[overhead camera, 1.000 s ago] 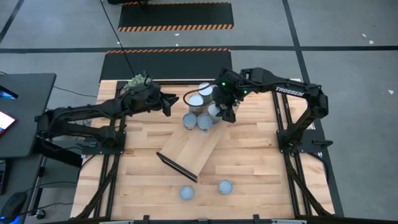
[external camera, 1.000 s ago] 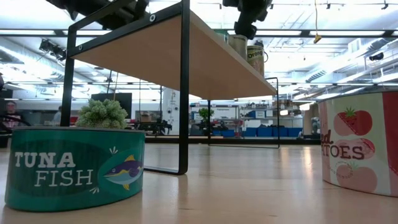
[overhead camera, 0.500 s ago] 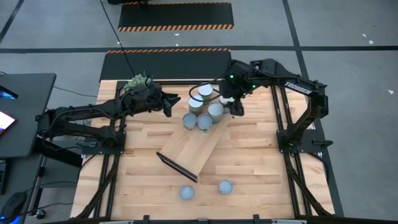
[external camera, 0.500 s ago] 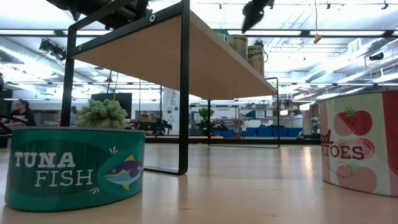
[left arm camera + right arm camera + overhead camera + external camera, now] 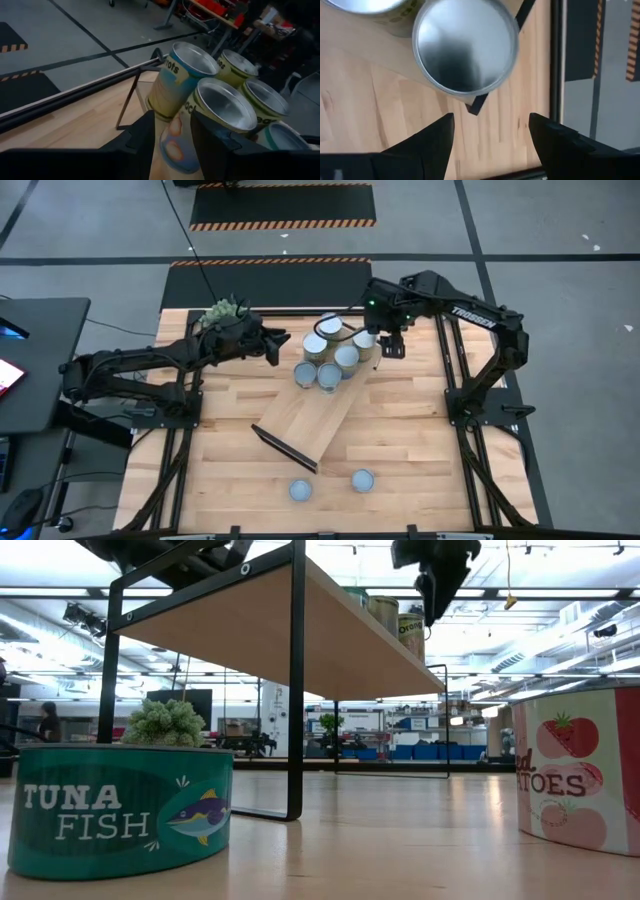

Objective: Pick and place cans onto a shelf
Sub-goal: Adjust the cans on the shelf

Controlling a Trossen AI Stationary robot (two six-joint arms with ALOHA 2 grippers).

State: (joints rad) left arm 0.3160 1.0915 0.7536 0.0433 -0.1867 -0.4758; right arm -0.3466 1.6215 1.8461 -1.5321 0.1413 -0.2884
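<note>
The light-wood shelf (image 5: 310, 415) stands slantwise on dark legs (image 5: 296, 690) at mid-table. Several cans (image 5: 328, 377) stand close together on its far end. They also show in the low view (image 5: 410, 635) and the left wrist view (image 5: 220, 102). Two more cans, a tuna can (image 5: 120, 810) and a tomato can (image 5: 585, 775), stand on the table near its front edge (image 5: 300, 491) (image 5: 362, 479). My right gripper (image 5: 392, 348) (image 5: 492, 145) is open and empty, pointing down just right of the shelf's far corner, beside one can (image 5: 465, 45). My left gripper (image 5: 285, 343) (image 5: 172, 140) is open and empty, left of the cans.
A green bushy plant (image 5: 222, 310) (image 5: 165, 723) stands at the table's far left corner, behind my left arm. Bare tabletop (image 5: 420, 430) lies to the right of and in front of the shelf. Black frames run along the table's left and right edges (image 5: 455, 380).
My right gripper has drawn away from the cans toward the table's right edge. The can it stood over stays upright on the shelf's far end. My left gripper has stayed about where it was.
</note>
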